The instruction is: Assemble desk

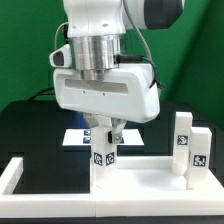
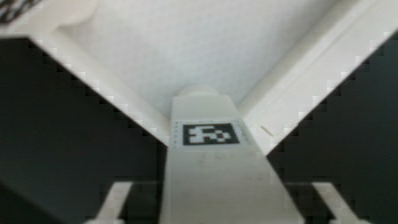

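Exterior view: the claw (image 1: 104, 131) is gripping a white leg (image 1: 105, 160) by its upper end, holding it upright over the white tabletop panel (image 1: 140, 178), which is lying on the black surface (image 1: 30, 125). Two further legs (image 1: 189, 145) are standing upright near the panel's edge on the exterior view's right. A white border rail (image 1: 12, 178) is framing the work area. The marker board (image 1: 75, 139) is lying behind the claw. Wrist view: the fingers (image 2: 114, 200) are flanking the tagged leg (image 2: 217, 165), closed against it.
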Available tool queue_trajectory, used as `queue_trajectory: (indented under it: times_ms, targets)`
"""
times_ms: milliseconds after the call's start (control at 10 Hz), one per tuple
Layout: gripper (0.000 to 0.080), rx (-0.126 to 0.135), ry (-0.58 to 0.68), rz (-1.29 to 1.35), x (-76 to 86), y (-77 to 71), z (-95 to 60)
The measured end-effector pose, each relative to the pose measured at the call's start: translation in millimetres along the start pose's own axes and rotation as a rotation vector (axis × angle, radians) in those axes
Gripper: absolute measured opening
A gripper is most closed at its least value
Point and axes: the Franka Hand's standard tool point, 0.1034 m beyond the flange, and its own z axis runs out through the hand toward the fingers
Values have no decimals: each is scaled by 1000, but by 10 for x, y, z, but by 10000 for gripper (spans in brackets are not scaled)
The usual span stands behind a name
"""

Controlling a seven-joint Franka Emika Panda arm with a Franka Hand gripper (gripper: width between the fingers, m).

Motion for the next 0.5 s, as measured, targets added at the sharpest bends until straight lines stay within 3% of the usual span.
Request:
queue_trajectory:
  times_ms: [400, 500]
  targets:
    - [294, 30, -57, 596, -17, -64, 8]
    - [294, 34, -56, 638, -16, -65, 12]
